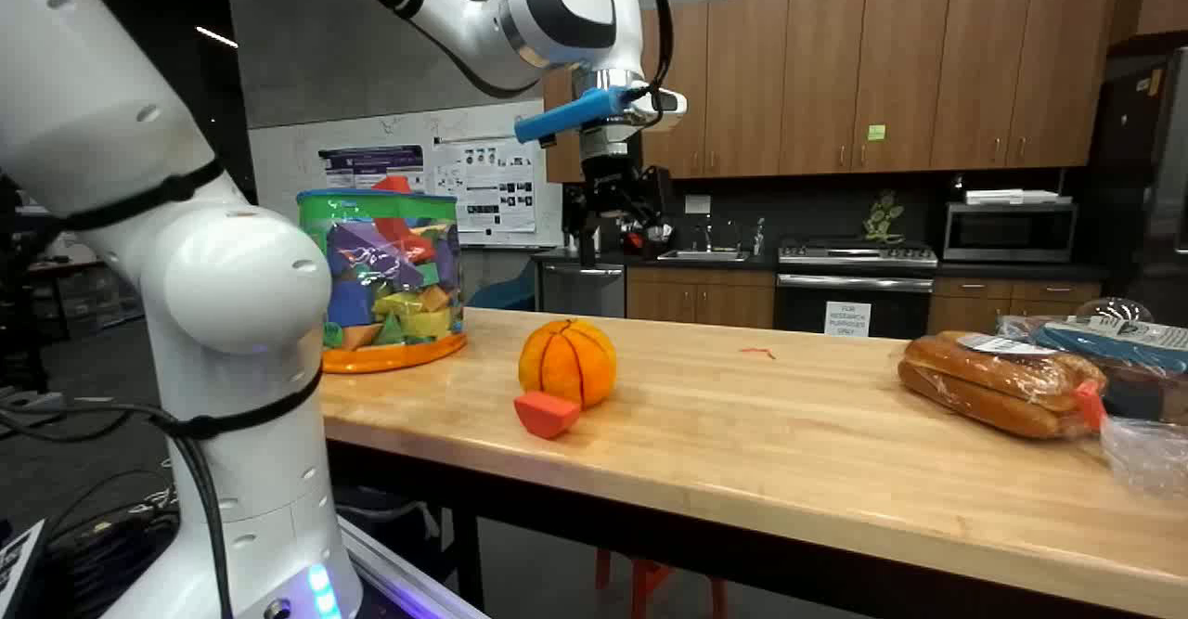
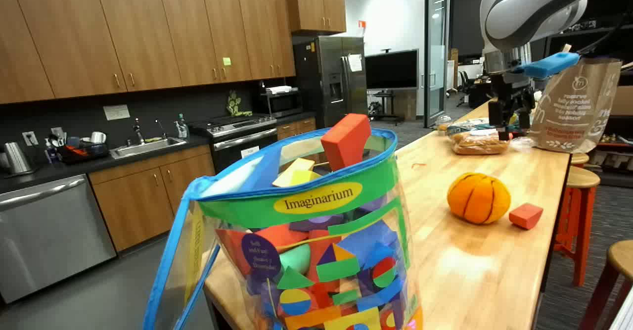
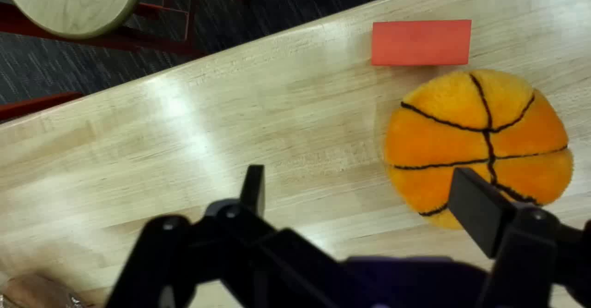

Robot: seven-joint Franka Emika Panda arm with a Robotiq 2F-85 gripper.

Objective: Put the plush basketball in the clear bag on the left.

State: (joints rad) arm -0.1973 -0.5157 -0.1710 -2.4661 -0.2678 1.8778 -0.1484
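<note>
The plush basketball, orange with dark seams, rests on the wooden table in both exterior views [image 1: 568,359] [image 2: 478,198] and at the right of the wrist view [image 3: 480,128]. The clear bag [image 1: 357,203] stands upright at the table's end. In an exterior view its top [image 2: 247,212] is open, with colourful blocks up to the rim and a red block sticking out. My gripper [image 1: 613,234] is open and empty, well above the table. In the wrist view the gripper [image 3: 358,178] has one finger overlapping the ball's image, without touching it. It also shows in an exterior view [image 2: 512,122].
A red block [image 1: 546,414] lies beside the ball near the table edge [image 1: 705,498]. Bagged bread [image 1: 998,387] lies at the table's far end, by a brown paper bag [image 2: 568,107]. A thin red scrap [image 1: 756,352] lies between. The clear bag's blue-edged flap [image 2: 198,251] hangs outward.
</note>
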